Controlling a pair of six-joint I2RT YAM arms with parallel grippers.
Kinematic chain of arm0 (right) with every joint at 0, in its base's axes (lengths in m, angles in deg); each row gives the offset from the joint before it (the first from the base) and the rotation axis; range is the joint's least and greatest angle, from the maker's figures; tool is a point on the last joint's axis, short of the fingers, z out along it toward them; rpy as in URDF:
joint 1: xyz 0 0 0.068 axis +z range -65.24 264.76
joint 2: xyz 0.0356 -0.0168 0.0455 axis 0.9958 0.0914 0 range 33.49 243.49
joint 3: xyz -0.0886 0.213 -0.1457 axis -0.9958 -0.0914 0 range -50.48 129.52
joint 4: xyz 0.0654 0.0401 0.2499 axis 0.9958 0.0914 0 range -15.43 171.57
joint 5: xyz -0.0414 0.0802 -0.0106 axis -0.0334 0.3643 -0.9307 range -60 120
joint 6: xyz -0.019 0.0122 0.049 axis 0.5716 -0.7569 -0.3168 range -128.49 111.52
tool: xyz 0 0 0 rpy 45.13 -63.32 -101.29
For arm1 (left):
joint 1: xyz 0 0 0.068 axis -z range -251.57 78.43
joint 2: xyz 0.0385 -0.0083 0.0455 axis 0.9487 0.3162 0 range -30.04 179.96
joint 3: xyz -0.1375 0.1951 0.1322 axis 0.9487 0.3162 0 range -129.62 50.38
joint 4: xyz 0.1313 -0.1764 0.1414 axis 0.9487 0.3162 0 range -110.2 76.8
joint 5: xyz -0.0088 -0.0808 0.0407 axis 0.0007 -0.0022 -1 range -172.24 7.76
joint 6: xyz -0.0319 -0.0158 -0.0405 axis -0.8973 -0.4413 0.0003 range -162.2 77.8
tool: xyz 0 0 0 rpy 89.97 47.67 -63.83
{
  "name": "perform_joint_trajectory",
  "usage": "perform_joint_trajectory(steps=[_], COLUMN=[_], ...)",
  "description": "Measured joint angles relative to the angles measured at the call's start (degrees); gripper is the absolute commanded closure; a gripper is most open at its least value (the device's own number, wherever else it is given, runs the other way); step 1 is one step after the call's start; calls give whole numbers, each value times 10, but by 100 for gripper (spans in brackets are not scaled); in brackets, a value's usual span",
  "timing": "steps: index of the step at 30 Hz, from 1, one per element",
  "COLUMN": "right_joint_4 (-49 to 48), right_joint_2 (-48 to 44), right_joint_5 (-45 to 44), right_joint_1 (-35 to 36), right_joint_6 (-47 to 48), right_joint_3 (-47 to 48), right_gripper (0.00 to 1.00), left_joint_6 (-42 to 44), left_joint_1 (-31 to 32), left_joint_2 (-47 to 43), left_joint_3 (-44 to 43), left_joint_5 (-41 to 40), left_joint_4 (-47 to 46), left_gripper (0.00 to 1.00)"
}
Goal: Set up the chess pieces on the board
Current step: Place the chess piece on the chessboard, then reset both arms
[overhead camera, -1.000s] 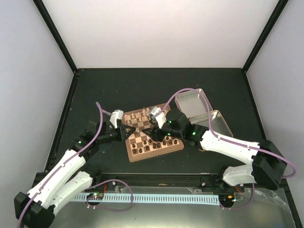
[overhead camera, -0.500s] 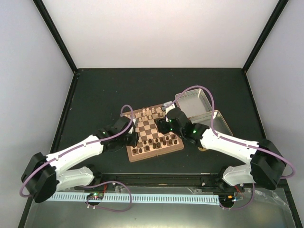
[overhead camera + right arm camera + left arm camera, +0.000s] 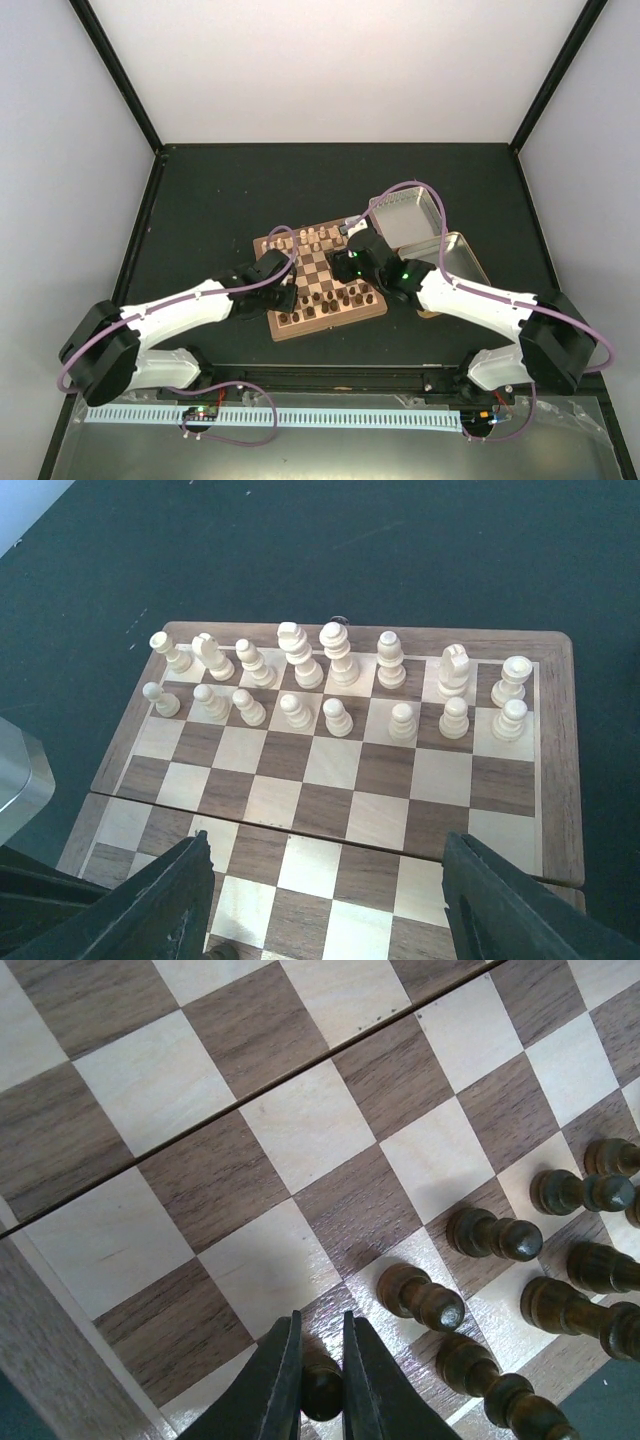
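Swung down to the near corner, left claw (image 3: pixel 320 1345) pinches a small dark brown wooden pawn (image 3: pixel 322 1392) onto the chequered wooden board (image 3: pixel 300 1120) to fill its rank, right claw (image 3: pixel 325 880) waiting, spread apart.

The left tool (image 3: pixel 284 296), pinching a dark pawn (image 3: pixel 320 1392), swings from the far left of the board (image 3: pixel 318 262) to its near left corner. The right tool (image 3: pixel 343 267) slides right.

No text, label, brand, number or sign can be read in any view; the board (image 3: pixel 330 780) shows only plain chequered squares; the cream chess pieces (image 3: pixel 338 652) and the dark pawn (image 3: pixel 322 1392) are bare, unmarked wood.
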Motion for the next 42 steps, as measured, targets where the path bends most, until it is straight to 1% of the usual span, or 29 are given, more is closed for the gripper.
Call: perform_joint_trajectory(steps=[3,5,7,9,11,20,27,32,34,36,40,42], right_joint_4=[0,1,2,3,3,4,19,47,58,72,102,122], right_joint_2=[2,2,4,4,4,4,1,0,-1,-6,-34,-65], right_joint_5=[0,0,0,0,0,0,1,14,16,17,12,0], right_joint_1=[0,-1,-1,-1,-1,-1,-6,-20,-24,-26,-28,-28], right_joint_6=[0,0,0,0,0,0,-6,-18,-24,-30,-38,-43], right_joint_3=[0,0,0,0,0,0,2,18,24,24,22,20], right_gripper=[37,37,37,37,37,37,37,38,38,38,37,37], left_joint_6=[0,0,0,0,1,2,1,-5,-7,-11,-13,-3], left_joint_1=[1,1,1,2,2,4,4,-4,-12,-21,-30,-30], left_joint_2=[7,9,12,13,14,6,-40,-83,-104,-138,-225,-279], left_joint_3=[0,0,0,0,0,0,-5,-8,-8,-8,-8,-8], left_joint_5=[1,0,1,1,1,0,0,-7,-13,-23,-49,-64], left_joint_4=[-6,-10,-15,-17,-17,-14,-11,-8,-3,5,21,28], left_gripper=[97,94,89,81,76,67,62,60,55,42,29,19])
